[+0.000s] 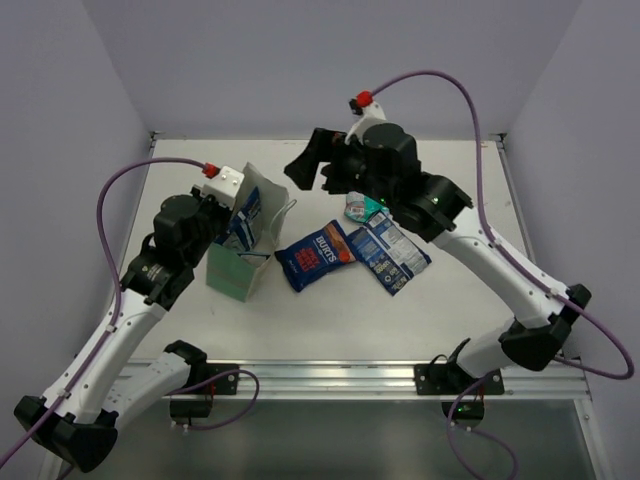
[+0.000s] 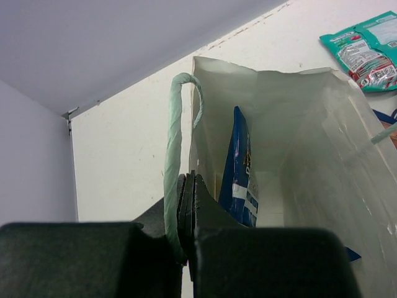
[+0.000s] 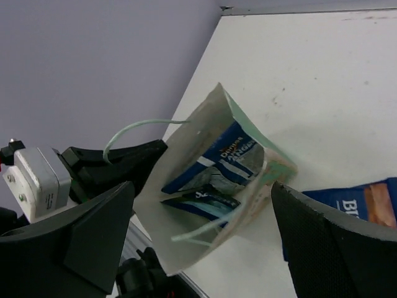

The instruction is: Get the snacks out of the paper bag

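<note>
The left hand [image 2: 188, 202] is pinched tight on the near rim of the paper bag [image 2: 291, 118], and a string handle [image 2: 173, 143] runs down beside its fingers, which are easy to tell from the paper. The bag stands on the tabletop [image 1: 330, 320]. Inside, a Doritos packet [image 3: 217, 158] half covers a second blue packet [image 3: 201, 202]; anything deeper is hidden. The right hand [image 1: 318, 165] hangs wide, holding nothing. Outside the bag lie a Burts packet [image 1: 315, 255], a blue packet [image 1: 392, 252] and a teal packet [image 1: 360, 208], the last partly under the right arm [image 1: 430, 205].
</note>
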Available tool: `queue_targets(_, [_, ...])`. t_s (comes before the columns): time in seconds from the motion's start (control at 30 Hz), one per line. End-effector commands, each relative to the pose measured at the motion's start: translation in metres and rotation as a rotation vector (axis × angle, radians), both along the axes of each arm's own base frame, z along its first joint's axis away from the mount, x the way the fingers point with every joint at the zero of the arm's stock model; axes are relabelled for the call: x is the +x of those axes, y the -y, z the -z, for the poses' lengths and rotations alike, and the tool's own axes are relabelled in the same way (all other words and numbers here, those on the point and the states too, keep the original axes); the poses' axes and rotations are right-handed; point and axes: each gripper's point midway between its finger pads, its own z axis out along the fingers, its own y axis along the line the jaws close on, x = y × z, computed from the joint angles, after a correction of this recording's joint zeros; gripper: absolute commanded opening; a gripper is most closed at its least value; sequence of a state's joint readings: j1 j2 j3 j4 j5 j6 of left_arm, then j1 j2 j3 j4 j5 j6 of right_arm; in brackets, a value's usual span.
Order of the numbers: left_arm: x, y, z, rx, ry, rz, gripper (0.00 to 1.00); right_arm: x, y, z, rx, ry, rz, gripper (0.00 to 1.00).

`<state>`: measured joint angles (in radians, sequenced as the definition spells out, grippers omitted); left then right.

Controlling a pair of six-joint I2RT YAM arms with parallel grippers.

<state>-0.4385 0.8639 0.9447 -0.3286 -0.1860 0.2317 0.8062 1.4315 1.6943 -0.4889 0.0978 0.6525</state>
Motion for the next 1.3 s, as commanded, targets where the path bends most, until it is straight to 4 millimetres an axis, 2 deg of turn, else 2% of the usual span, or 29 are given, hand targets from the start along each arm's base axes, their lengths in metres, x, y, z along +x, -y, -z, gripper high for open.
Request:
queue_targets(0.0, [-0.002,0.0,-0.039,-0.034,0.097,0.014,0.0,-0.01,-0.044,-0.015,0.026,-0.014,-0.096,0.94])
queue_targets(0.1, [-0.004,0.0,-0.044,-0.043,0.104,0.016,0.0,-0.009,-0.074,-0.01,0.015,-0.021,-0.129,0.91])
queue_targets(0.2, [-0.005,0.001,-0.051,-0.053,0.115,0.026,0.0,-0.011,-0.095,-0.005,0.029,-0.056,-0.19,0.84])
queue_targets(0.23, [-0.005,0.002,-0.053,-0.06,0.118,0.026,0.0,-0.006,-0.103,0.011,0.006,-0.083,-0.189,0.84])
queue_targets(0.33, [-0.005,0.003,-0.056,-0.069,0.125,0.032,0.0,-0.009,-0.116,0.049,-0.037,-0.167,-0.223,0.83])
queue_targets(0.37, [-0.005,0.004,-0.056,-0.074,0.125,0.032,0.0,-0.011,-0.118,0.058,-0.041,-0.191,-0.222,0.83])
queue_targets(0.4, [-0.004,0.004,-0.057,-0.078,0.126,0.032,0.0,-0.011,-0.118,0.079,-0.068,-0.231,-0.217,0.83])
queue_targets(0.47, [-0.004,0.006,-0.058,-0.086,0.128,0.037,0.0,-0.014,-0.12,0.098,-0.083,-0.274,-0.217,0.81])
queue_targets(0.5, [-0.003,0.007,-0.059,-0.09,0.128,0.039,0.0,-0.015,-0.119,0.116,-0.097,-0.31,-0.209,0.81])
queue_targets(0.57, [-0.003,0.01,-0.058,-0.099,0.122,0.048,0.0,-0.014,-0.124,0.13,-0.101,-0.339,-0.211,0.81])
queue_targets(0.7, [-0.002,0.015,-0.058,-0.12,0.113,0.069,0.0,-0.008,-0.132,0.151,-0.112,-0.38,-0.194,0.85])
queue_targets(0.87, [-0.003,0.019,-0.051,-0.135,0.095,0.081,0.0,0.002,-0.144,0.154,-0.052,-0.39,-0.159,0.94])
queue_targets(1.0, [-0.004,0.02,-0.047,-0.143,0.086,0.083,0.0,0.011,-0.147,0.165,-0.046,-0.411,-0.107,0.94])
queue_targets(1.03, [-0.004,0.02,-0.046,-0.143,0.084,0.085,0.0,0.013,-0.148,0.173,-0.056,-0.422,-0.103,0.94])
queue_targets(1.07, [-0.005,0.02,-0.045,-0.142,0.084,0.086,0.0,0.016,-0.148,0.178,-0.056,-0.429,-0.08,0.93])
queue_targets(1.2, [-0.006,0.019,-0.043,-0.139,0.081,0.086,0.0,0.02,-0.153,0.192,-0.06,-0.443,-0.07,0.77])
queue_targets(1.23, [-0.007,0.019,-0.042,-0.138,0.079,0.086,0.0,0.02,-0.154,0.196,-0.065,-0.449,-0.072,0.65])
queue_targets(1.27, [-0.008,0.018,-0.043,-0.138,0.081,0.082,0.0,0.02,-0.154,0.196,-0.066,-0.447,-0.075,0.59])
